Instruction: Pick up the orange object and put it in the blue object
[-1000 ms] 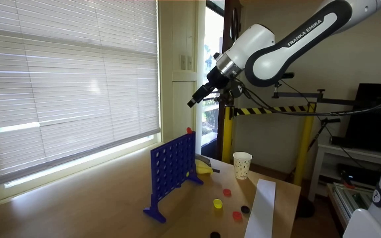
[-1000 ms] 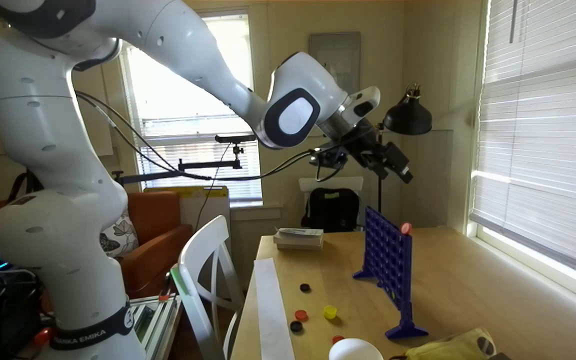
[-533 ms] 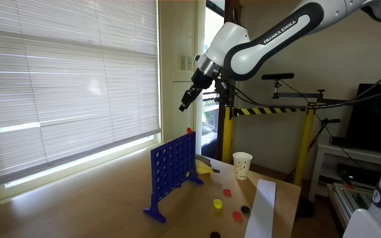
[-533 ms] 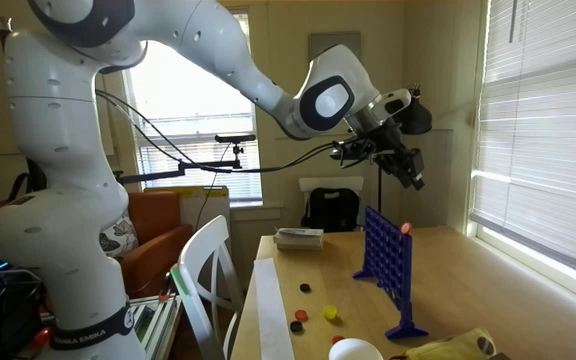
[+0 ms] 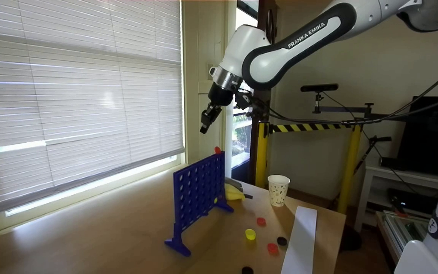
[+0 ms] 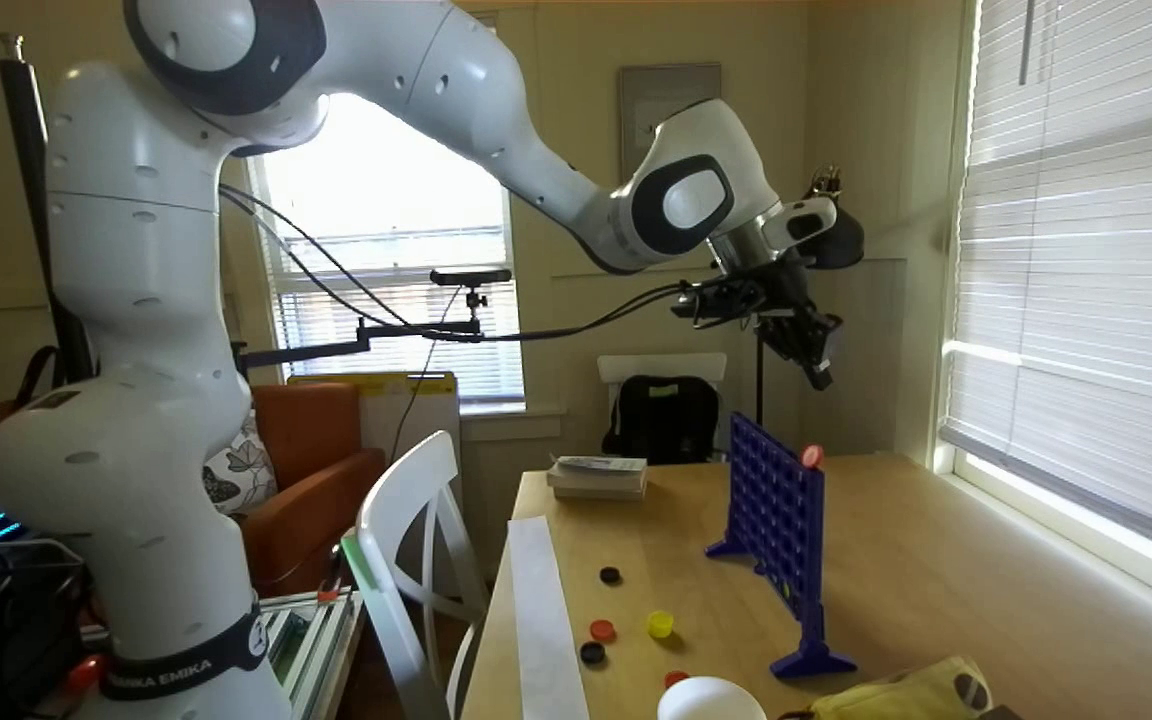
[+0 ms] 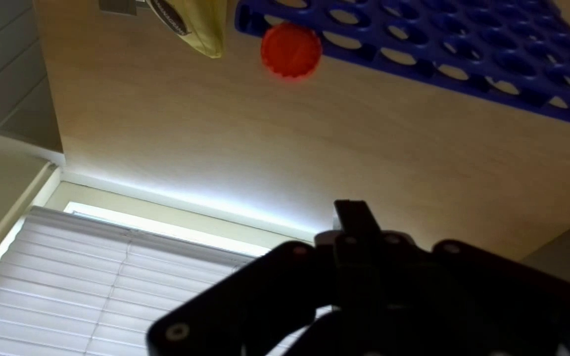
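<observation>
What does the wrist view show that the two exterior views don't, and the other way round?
Only the wrist view gives a close look at the black two-fingered gripper, plainly shut.

Only the exterior views show the jointed white robot arm, a white paper cup, a small round yellow plastic token, round black plastic discs and a long flat white strip.

All share the upright blue plastic grid, a flat round orange-red token at its top edge and a yellow fabric pouch.

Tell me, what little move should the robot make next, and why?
Probably bring the shut pincer over the orange-red token to tap it down: the token sticks up near a top corner of the blue Connect Four-style grid, and the pincer hangs higher, off to one side.
</observation>
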Controlling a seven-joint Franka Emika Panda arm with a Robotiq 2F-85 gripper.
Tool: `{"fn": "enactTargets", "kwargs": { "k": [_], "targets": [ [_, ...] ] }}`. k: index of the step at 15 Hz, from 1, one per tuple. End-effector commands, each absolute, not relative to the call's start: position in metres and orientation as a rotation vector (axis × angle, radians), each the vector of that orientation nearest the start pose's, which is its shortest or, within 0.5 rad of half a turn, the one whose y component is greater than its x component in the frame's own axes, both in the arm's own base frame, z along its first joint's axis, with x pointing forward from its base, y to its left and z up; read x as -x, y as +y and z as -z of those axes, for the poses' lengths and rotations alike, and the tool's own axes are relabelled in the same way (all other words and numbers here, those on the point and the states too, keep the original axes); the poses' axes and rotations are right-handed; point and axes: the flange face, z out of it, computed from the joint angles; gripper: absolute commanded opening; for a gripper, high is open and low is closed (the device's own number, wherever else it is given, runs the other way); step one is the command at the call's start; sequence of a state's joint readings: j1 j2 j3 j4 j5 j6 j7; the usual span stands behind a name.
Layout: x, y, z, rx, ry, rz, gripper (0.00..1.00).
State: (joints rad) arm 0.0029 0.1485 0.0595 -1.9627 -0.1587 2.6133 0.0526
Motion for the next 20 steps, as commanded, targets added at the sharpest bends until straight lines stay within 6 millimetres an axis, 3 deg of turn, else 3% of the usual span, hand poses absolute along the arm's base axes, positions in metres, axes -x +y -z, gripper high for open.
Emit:
{"fn": "enactTargets", "kwargs": {
  "k": [1, 8, 20],
  "targets": [
    [-0.637, 0.04, -0.444, 3.139, -0.157, 0.739, 0.0],
    [-0.631, 0.037, -0.433, 3.169, -0.158, 0.622, 0.0],
    [-0.633, 0.031, -0.411, 3.191, -0.162, 0.582, 0.0]
  ]
}}
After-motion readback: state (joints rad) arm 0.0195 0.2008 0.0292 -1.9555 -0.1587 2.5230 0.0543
